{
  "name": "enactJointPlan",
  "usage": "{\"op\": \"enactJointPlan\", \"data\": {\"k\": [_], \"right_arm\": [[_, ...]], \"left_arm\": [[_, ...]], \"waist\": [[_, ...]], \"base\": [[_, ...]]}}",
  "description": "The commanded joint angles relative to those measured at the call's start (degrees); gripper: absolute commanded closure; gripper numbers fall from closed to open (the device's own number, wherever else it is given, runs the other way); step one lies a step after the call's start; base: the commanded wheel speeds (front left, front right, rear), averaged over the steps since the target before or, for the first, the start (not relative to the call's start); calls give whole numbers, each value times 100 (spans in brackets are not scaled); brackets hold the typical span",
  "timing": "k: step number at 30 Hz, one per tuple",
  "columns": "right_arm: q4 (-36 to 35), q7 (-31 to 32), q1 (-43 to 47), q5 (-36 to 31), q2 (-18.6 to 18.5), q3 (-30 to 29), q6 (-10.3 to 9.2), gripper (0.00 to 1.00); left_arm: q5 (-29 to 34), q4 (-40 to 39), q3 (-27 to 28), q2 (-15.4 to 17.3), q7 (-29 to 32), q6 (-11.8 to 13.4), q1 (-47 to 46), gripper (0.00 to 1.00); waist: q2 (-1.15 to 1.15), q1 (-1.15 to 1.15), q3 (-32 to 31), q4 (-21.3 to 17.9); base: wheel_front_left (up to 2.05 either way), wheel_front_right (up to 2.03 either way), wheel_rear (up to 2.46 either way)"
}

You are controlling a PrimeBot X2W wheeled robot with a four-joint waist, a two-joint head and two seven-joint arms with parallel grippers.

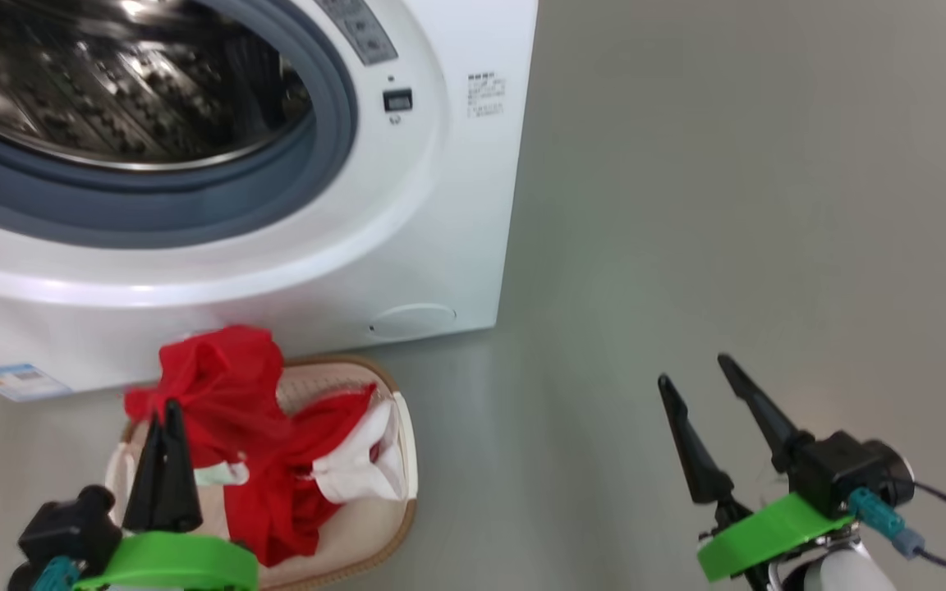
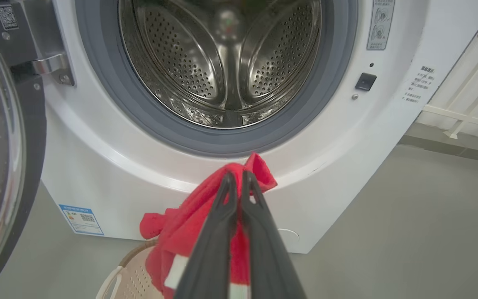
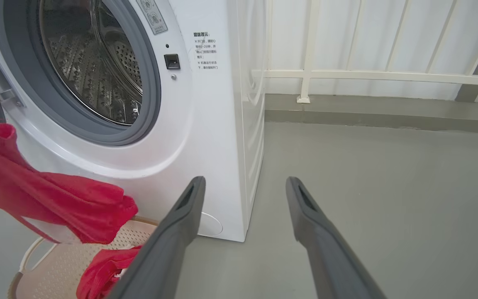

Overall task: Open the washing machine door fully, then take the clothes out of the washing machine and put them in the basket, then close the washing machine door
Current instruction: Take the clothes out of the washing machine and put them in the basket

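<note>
Smooth grey floor (image 1: 727,205) spreads right (white railing (image 3: 347,74) behind). The washing machine (image 1: 440,205) stands upper left. Lower left, the left gripper (image 1: 163,409) pinches red clothes (image 1: 227,377) above the basket (image 1: 374,525). The right gripper (image 1: 692,369) is spread apart.

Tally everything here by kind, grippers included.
White front-loading washing machine: 1
Round black-rimmed glass door: 1
Cream perforated plastic basket: 1
Red fabric garments: 2, one held, one in basket
Dark two-fingered grippers: 2, left gripper and right gripper
Total: 7
</note>
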Motion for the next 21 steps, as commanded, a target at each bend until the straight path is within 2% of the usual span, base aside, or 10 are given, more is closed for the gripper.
{"op": "enactJointPlan", "data": {"k": [1,7,8,12,21], "right_arm": [[-159,-34,-184,87,-38,101,35,0],[-261,-36,-388,112,-38,66,35,0],[-301,-36,-450,123,-38,59,35,0],[-383,-36,-576,144,-38,51,35,0],[-526,-36,-820,200,-38,74,35,0]], "left_arm": [[92,-68,230,32,-67,-46,-211,100],[394,685,580,-267,-68,-533,-580,100],[475,1005,680,-331,-68,-688,-744,100],[611,1766,839,-412,-68,-979,-1118,100],[951,3034,1174,-483,-68,-1251,-1839,100]], "waist": [[0,0,248,-55],[0,0,715,-133],[0,0,859,-158],[0,0,1157,-227],[0,0,1674,-405]], "base": [[0,0,0],[0,0,0],[0,0,0],[0,0,0],[0,0,0]]}}
